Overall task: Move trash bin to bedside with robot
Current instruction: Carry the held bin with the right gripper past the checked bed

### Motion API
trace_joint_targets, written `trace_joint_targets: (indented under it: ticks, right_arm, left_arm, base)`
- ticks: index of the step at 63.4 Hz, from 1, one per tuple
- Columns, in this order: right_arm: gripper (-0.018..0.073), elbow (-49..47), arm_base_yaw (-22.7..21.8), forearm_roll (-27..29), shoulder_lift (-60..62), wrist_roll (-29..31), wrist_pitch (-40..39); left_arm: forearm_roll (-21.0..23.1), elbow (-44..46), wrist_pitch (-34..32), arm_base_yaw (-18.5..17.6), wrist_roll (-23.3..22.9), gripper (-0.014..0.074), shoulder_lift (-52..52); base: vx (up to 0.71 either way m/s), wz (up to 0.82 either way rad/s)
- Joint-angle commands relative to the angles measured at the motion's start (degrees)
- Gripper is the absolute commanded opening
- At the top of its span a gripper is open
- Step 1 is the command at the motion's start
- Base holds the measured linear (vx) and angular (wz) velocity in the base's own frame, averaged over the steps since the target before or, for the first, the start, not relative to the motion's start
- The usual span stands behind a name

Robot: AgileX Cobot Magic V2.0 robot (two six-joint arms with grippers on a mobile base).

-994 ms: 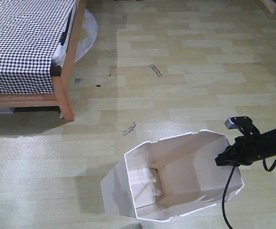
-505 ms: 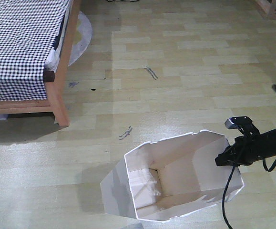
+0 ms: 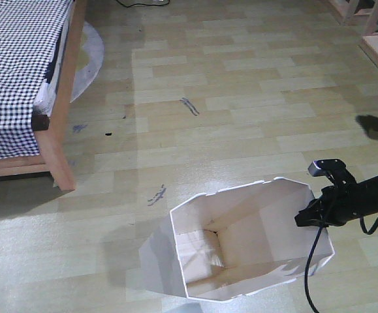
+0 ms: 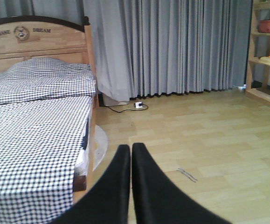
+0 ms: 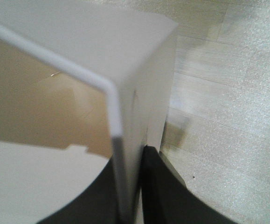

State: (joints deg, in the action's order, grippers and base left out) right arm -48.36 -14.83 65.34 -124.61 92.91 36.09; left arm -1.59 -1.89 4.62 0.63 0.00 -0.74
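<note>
You are in a bedroom with a pale wood-plank floor (image 3: pixel 241 98). Grey curtains (image 4: pixel 172 46) hang along the far wall, and a wooden shelf unit (image 4: pixel 254 46) stands at the right edge of the left wrist view. The bed (image 3: pixel 12 78), with its black-and-white checked cover, fills the upper left of the front view. Its light-brown corner post (image 3: pixel 61 163) stands on the floor, and a round mat (image 3: pixel 87 55) shows from under the frame. In the left wrist view you can see its arched wooden headboard (image 4: pixel 37 39). The white trash bin (image 3: pixel 241 254) hangs from your right gripper, off the floor, at the bottom of the front view, right of centre. It is well apart from the bed, with a few dark scuff marks (image 3: pixel 190 106) on the planks between them. Your right gripper (image 3: pixel 306 218) reaches in from the right edge and sits at the bin's right rim, with black cables (image 3: pixel 313 267) trailing down beside the wall. The right wrist view confirms this: the two black fingers are clamped on the thin white wall of the bin (image 5: pixel 79 42), one inside and one outside. Your left gripper (image 4: pixel 131 154) points toward the bed and curtains with its fingers pressed together, off the bin.
</note>
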Motion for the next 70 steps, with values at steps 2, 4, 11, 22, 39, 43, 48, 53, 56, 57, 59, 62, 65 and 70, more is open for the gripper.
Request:
trace_joint_targets:
  ticks: [2, 4, 11, 22, 39, 43, 48, 53, 56, 57, 59, 62, 65, 70]
  right_arm:
    - [-0.0005, -0.6, -0.1, 4.6, 3.9, -0.8, 12.9]
    - [-0.0005, -0.6, -0.1, 4.6, 3.9, -0.8, 12.9]
    - [-0.0005, -0.6, -0.1, 4.6, 3.9, -0.8, 12.9]
    - [-0.0005, -0.6, -0.1, 4.6, 3.9, -0.8, 12.9]
    - [-0.0005, -0.6, -0.1, 4.6, 3.9, -0.8, 12.9]
    - [-0.0005, -0.6, -0.1, 4.6, 3.9, -0.8, 12.9]
    - [-0.0005, -0.6, -0.1, 4.6, 3.9, -0.8, 12.9]
    - [-0.0005, -0.6, -0.1, 4.6, 3.9, -0.8, 12.9]
    - [-0.0005, -0.6, -0.1, 4.6, 3.9, -0.8, 12.9]
    - [-0.0005, -0.6, -0.1, 4.6, 3.9, -0.8, 12.9]
    - [-0.0005, -0.6, -0.1, 4.6, 3.9, -0.8, 12.9]
    - [-0.0005, -0.6, -0.1, 4.6, 3.9, -0.8, 12.9]
    - [-0.0005, -0.6, -0.1, 4.6, 3.9, -0.8, 12.9]
    - [-0.0005, -0.6, -0.1, 4.6, 3.9, -0.8, 12.9]
  left_arm:
    - [0.5, -0.7, -4.3, -0.4, -0.8, -0.0006, -0.8]
    - [0.5, -0.7, -4.3, -0.4, -0.8, -0.0006, -0.8]
    - [0.5, -0.7, -4.3, -0.4, -0.8, -0.0006, -0.8]
    - [0.5, -0.7, -4.3, -0.4, -0.8, -0.0006, -0.8]
    - [0.5, -0.7, -4.3, -0.4, -0.8, -0.0006, -0.8]
    - [0.5, -0.7, -4.3, -0.4, -0.8, -0.0006, -0.8]
    - [0.5, -0.7, -4.3, -0.4, -0.8, -0.0006, -0.8]
    - [0.5, -0.7, -4.3, -0.4, -0.8, -0.0006, -0.8]
    - [0.5, -0.7, -4.3, -0.4, -0.8, -0.0006, -0.8]
    - [0.5, -0.7, -4.3, -0.4, -0.8, -0.0006, -0.8]
    - [0.5, -0.7, -4.3, -0.4, -0.8, -0.0006, -0.8]
    - [0.5, -0.7, -4.3, -0.4, -0.8, -0.0006, -0.8]
    - [0.5, -0.7, -4.3, -0.4, -0.8, -0.0006, -0.8]
    - [0.5, -0.7, -4.3, -0.4, -0.8, -0.0006, -0.8]
  base:
    - [0.16, -0.13]
    - [0.16, -0.13]
    - [0.16, -0.14]
    - [0.16, -0.16]
    - [0.16, -0.15]
    - [0.16, -0.09]
    - [0.16, -0.05]
    - [0.16, -0.01]
    - [0.16, 0.02]
    - [0.16, 0.03]
    - [0.17, 0.05]
    - [0.17, 0.08]
    - [0.18, 0.11]
    - [0.20, 0.14]
